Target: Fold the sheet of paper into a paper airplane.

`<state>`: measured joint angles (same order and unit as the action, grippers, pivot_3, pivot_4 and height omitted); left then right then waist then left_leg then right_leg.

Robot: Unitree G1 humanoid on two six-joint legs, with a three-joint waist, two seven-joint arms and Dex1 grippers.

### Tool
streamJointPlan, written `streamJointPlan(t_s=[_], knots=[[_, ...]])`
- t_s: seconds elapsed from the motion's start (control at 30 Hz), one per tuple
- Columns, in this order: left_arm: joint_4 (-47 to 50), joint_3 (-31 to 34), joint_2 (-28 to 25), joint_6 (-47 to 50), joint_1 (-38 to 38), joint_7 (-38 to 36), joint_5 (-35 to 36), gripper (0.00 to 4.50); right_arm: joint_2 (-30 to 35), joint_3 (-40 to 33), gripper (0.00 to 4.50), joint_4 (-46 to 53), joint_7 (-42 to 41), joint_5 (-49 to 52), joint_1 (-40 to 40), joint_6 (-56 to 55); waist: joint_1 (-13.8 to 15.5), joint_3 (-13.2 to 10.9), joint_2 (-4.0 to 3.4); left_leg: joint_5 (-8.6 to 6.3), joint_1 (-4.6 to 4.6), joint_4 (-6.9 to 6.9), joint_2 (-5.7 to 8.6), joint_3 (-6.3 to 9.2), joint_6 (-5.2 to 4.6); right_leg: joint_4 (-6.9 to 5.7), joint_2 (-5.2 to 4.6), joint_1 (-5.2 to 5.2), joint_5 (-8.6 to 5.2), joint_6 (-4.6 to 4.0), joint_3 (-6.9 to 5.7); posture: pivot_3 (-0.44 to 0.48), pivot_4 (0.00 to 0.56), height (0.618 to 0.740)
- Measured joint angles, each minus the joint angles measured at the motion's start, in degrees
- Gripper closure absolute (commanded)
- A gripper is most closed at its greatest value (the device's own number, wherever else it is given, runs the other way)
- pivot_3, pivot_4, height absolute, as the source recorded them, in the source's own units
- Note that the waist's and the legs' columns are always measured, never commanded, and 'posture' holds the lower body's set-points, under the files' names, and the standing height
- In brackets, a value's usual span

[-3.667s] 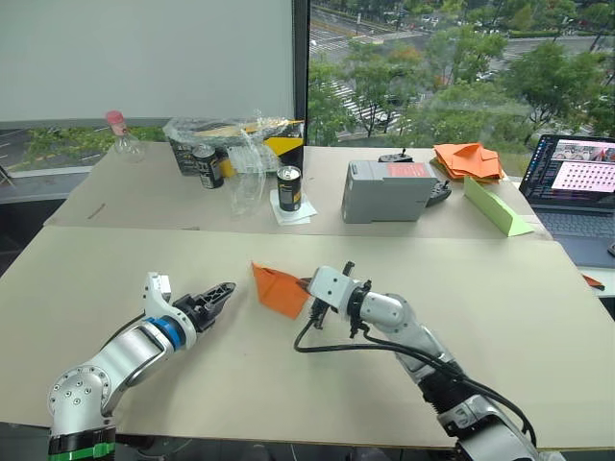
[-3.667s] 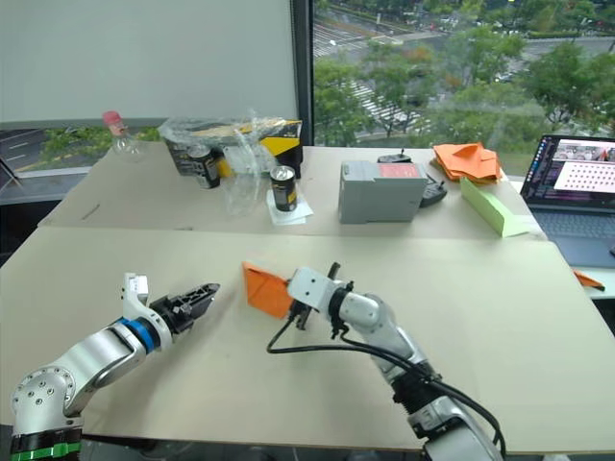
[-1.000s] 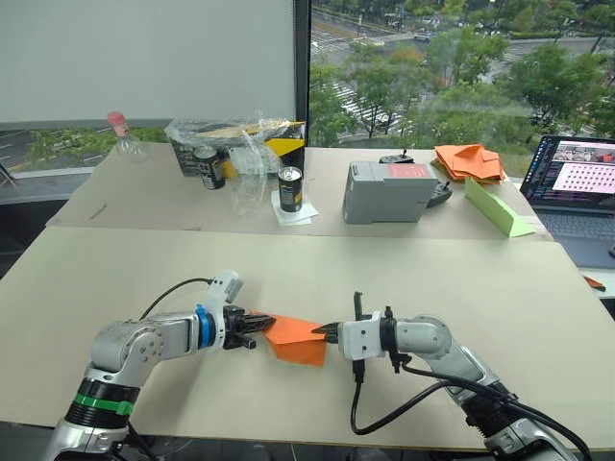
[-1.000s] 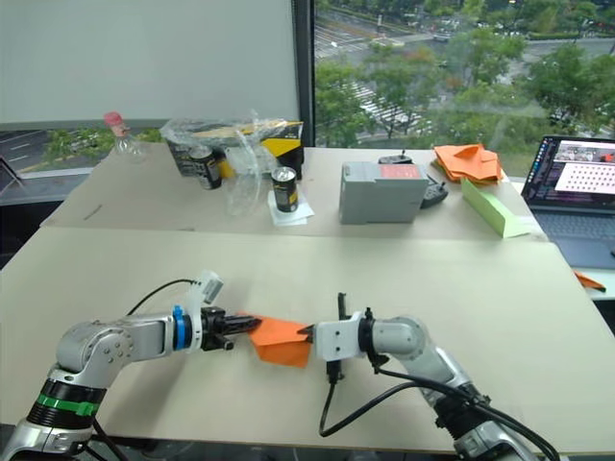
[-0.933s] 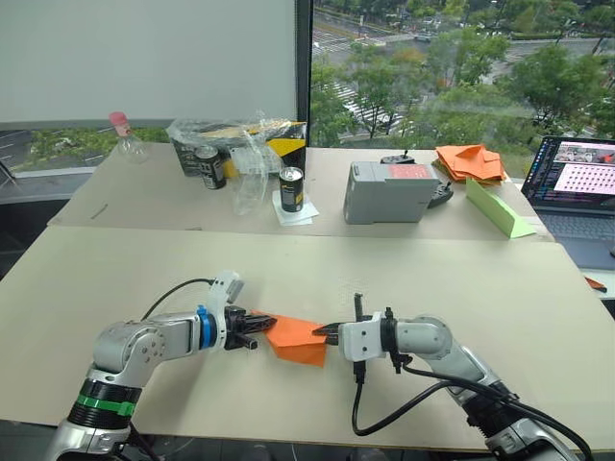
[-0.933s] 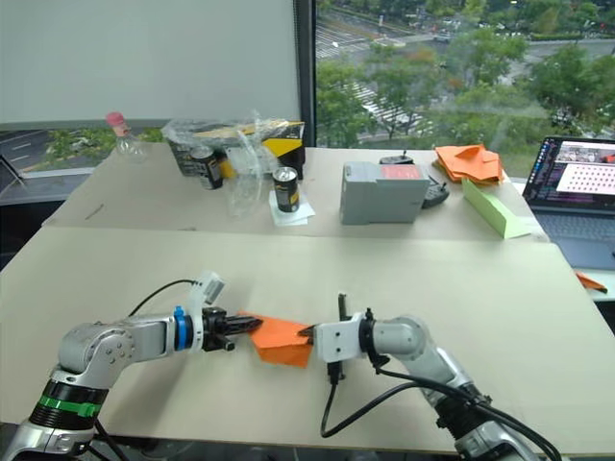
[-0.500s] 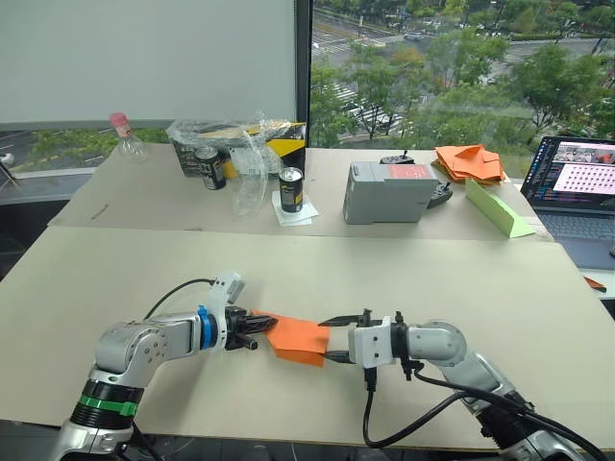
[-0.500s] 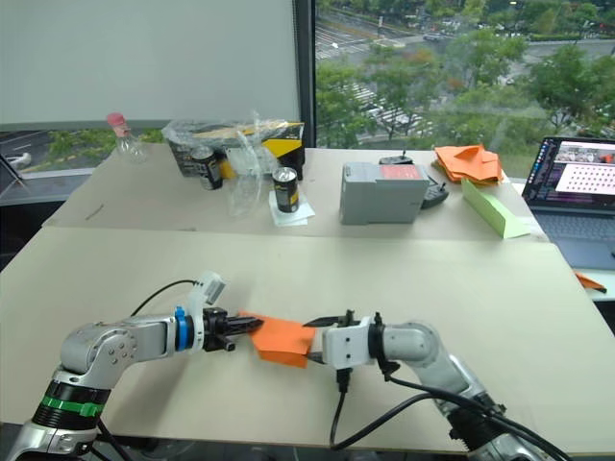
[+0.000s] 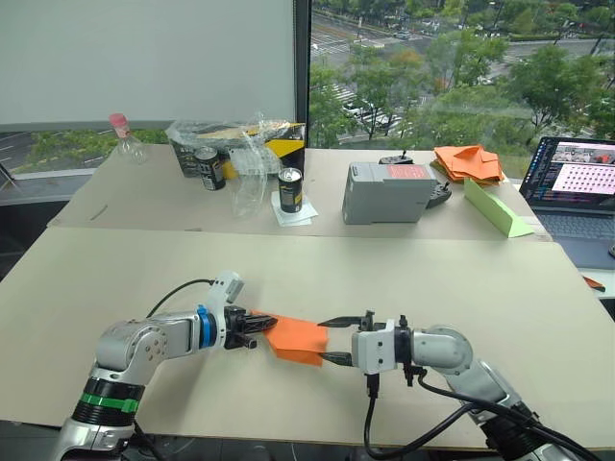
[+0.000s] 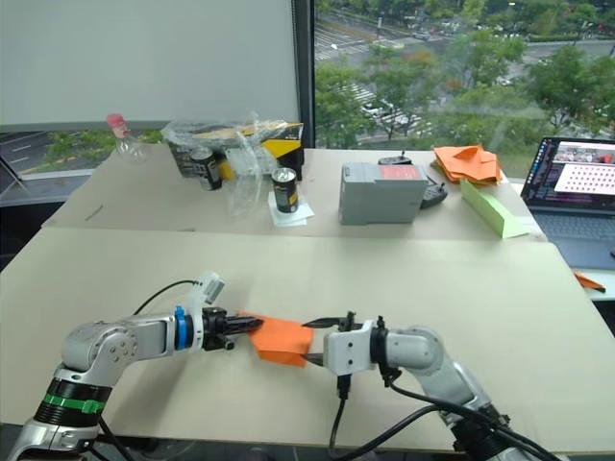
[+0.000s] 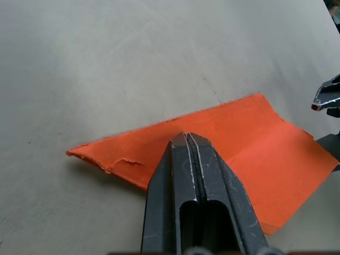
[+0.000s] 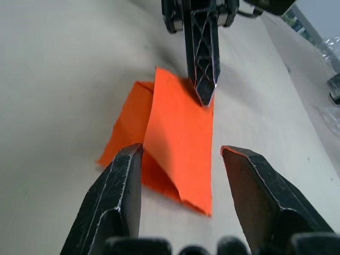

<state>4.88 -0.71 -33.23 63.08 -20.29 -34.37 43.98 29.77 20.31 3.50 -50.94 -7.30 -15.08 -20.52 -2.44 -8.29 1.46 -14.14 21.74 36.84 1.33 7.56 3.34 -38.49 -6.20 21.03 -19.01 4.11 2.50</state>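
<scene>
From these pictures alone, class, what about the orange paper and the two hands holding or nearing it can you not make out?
- The sheet of paper: its underside lies hidden against the table.
- Left hand: its shut fingers cover the paper's edge in the left wrist view, so the fold there is hidden.
- Right hand: it is open; whether its fingers touch the paper cannot be told.
- How many layers the paper has: too thin to count.

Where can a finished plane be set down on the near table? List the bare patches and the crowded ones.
Bare: the near table on its right, between the right claw and the laptop, and its left corner beyond the left claw. Crowded: the middle, around the sheet of paper, and the far table with cans, grey box and orange heap.
</scene>
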Motion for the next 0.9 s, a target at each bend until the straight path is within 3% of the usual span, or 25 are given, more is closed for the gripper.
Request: streamJointPlan(t_s=[0.7, 0.73, 0.9], knots=[[-0.5, 0.1, 0.0, 0.8, -0.6, -1.3, -1.2, 4.50, 1.1, 1.3, 1.89, -0.1, -1.7, 1.8, 0.2, -0.3, 0.0, 0.0, 0.00, -0.01, -0.06, 0.00, 0.00, 0.00, -0.01, -0.02, 0.00, -0.03, 0.00, 0.00, 0.00, 0.000, 0.150, 0.740], [-0.6, 0.1, 0.0, 0.8, -0.7, -1.4, -1.2, 4.50, 1.1, 1.3, 2.41, -0.2, -1.6, 1.7, 0.1, -0.4, 0.0, 0.0, 0.00, -0.01, -0.06, 0.00, 0.00, 0.00, -0.01, -0.02, 0.00, -0.03, 0.00, 0.00, 0.00, 0.000, 0.150, 0.740], [-0.6, 0.1, 0.0, 0.9, -0.8, -1.4, -1.2, 4.50, 1.1, 1.4, 4.11, -1.3, -0.8, 0.6, -0.3, -2.1, 0.0, 0.0, 0.00, -0.01, -0.06, 0.00, 0.00, 0.00, -0.01, -0.02, 0.00, -0.03, 0.00, 0.00, 0.00, 0.000, 0.150, 0.740]])
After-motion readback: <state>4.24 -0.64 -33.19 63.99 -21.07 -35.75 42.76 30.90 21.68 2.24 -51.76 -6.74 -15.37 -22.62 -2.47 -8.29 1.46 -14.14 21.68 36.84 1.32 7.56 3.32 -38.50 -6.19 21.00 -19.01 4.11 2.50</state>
